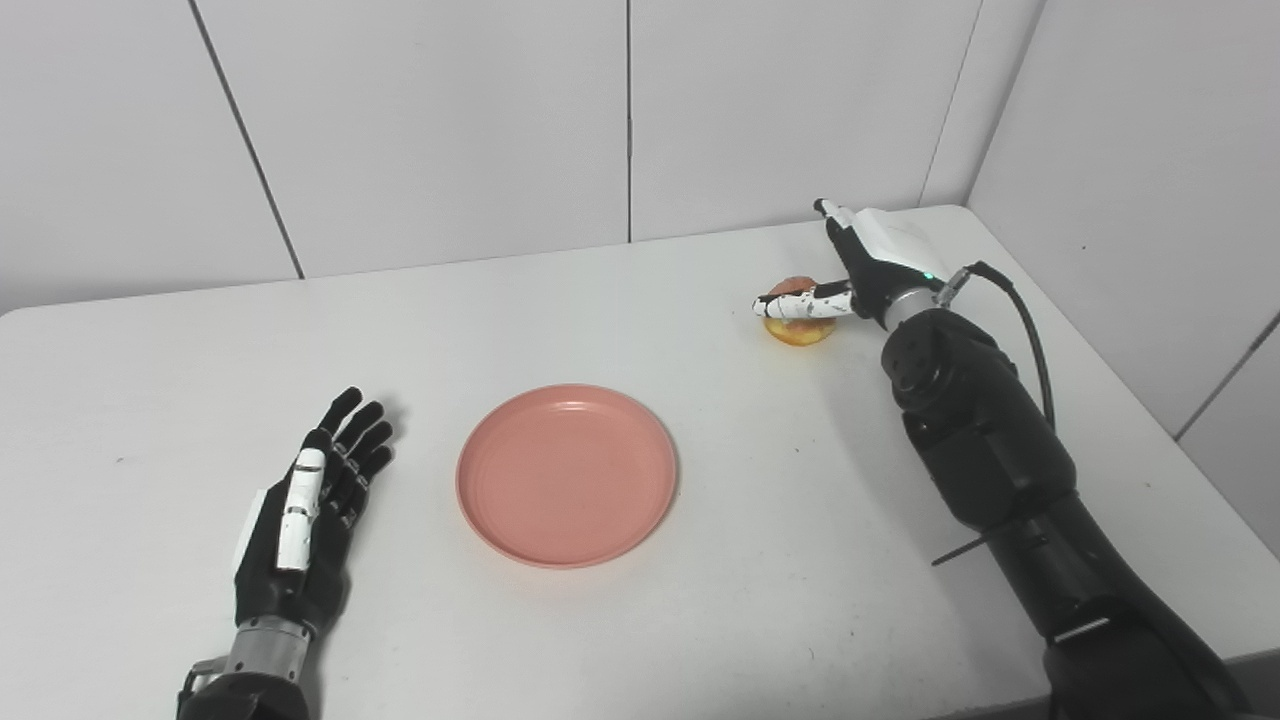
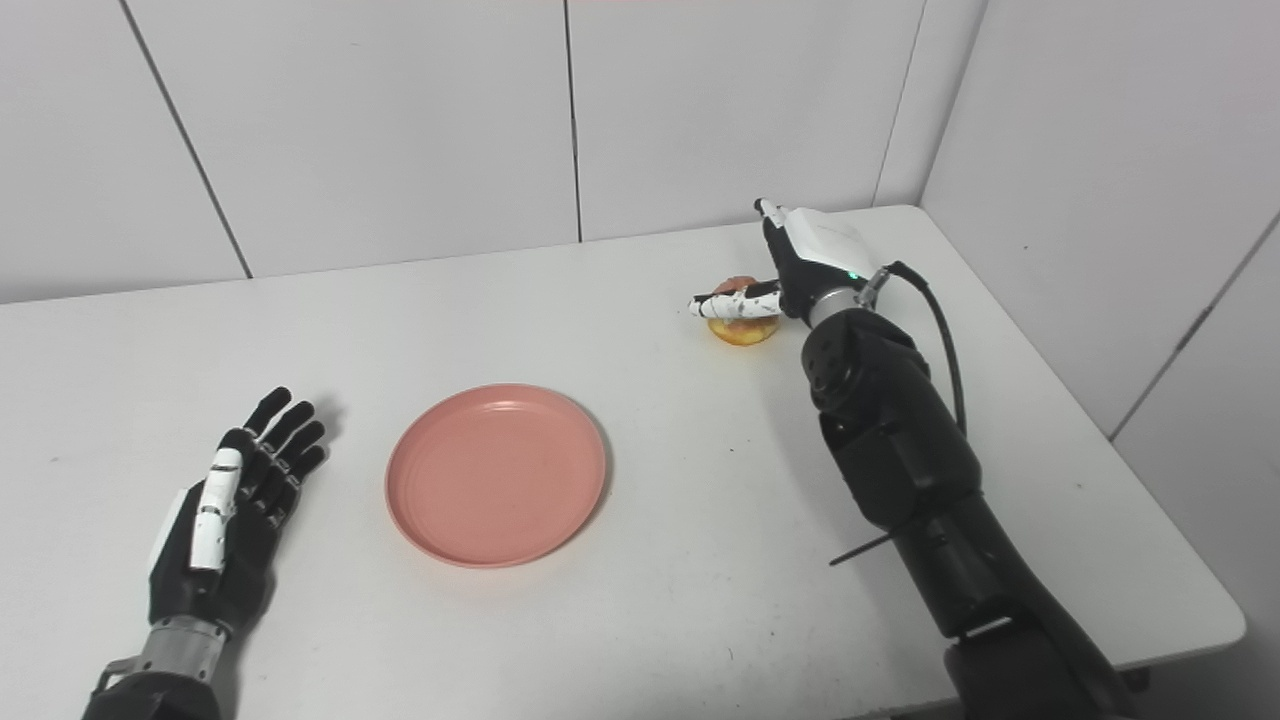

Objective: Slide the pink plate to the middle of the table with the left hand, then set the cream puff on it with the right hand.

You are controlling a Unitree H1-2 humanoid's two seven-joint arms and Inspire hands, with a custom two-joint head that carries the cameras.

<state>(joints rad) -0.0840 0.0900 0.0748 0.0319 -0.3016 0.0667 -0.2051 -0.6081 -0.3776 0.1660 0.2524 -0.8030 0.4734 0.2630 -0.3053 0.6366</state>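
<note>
Probably the cream puff [image 1: 800, 330], lying at the far right of the table [image 1: 150, 400] well apart from the pink plate [image 1: 566, 475], is light and soft, so we should hold its sides gently with our right hand [image 1: 860, 265], whose fingers [image 1: 800, 303] reach over it while we cannot tell if they already grip, and our left hand [image 1: 305, 510] rests with fingers spread and empty.

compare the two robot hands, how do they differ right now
The left robot hand lies open beside the pink plate, touching nothing; the right robot hand reaches far across the table, around the cream puff. The left looks mostly black, the right shows a white back. Both are over the table.
</note>
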